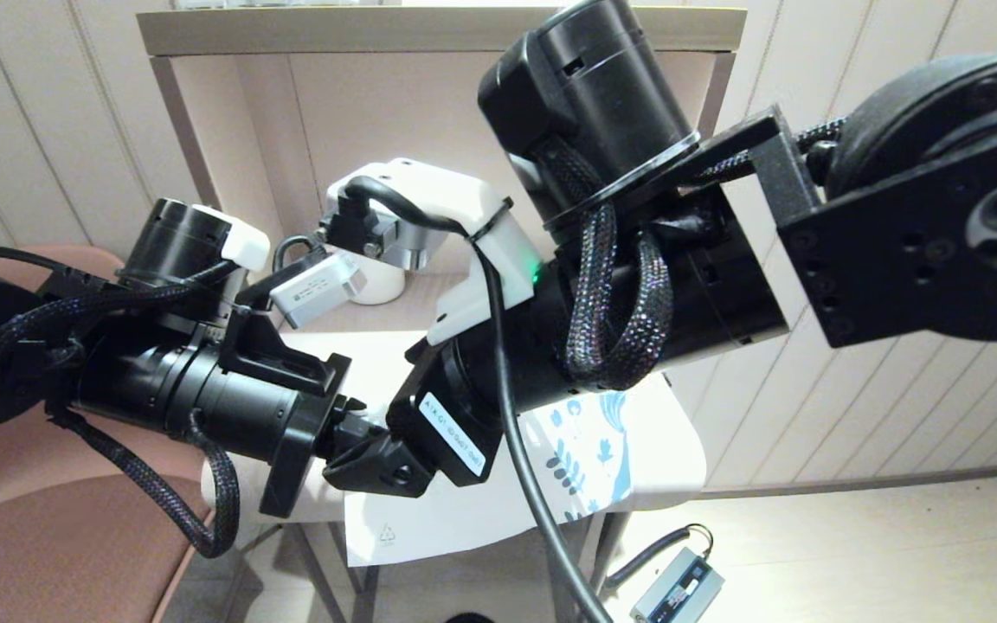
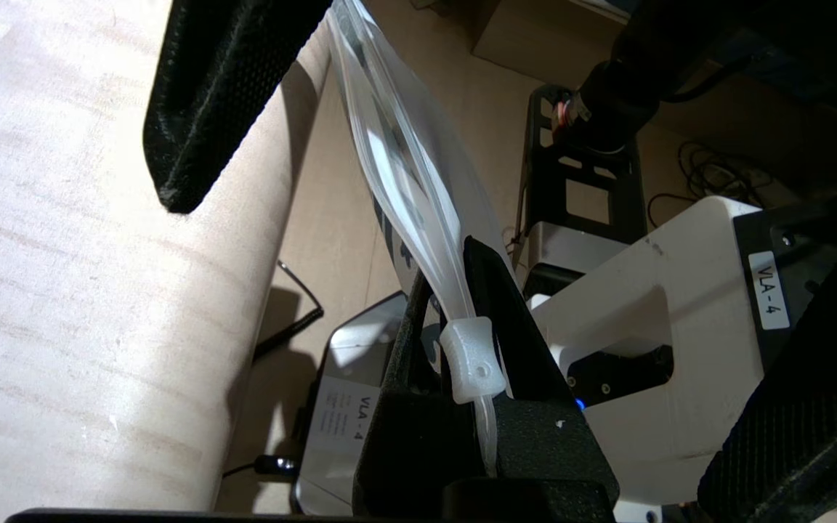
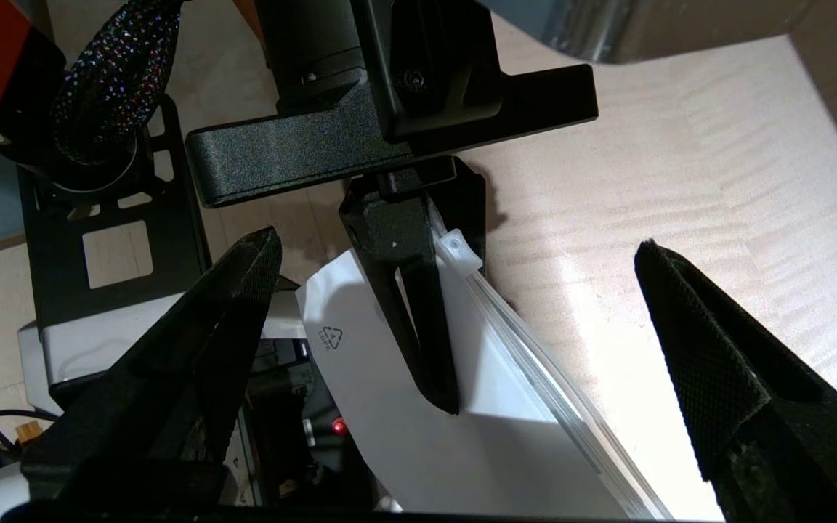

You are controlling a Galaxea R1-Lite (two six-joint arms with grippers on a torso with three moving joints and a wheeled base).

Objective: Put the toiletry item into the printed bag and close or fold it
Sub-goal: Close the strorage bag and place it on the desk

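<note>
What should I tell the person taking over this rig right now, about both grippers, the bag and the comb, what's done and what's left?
Left gripper: shut on the printed bag, pinching its zipper edge at the white slider.
Right gripper: open, fingers either side of the left gripper and the bag's zipper edge, holding nothing.
Printed bag: lies on the small light table, its plain end hanging over the near edge.
Comb: not visible in any view; I cannot tell whether it is already in the bag.
Done: bag gripped at the slider.
Left: confirm the comb is inside, then close or fold the bag.
</note>
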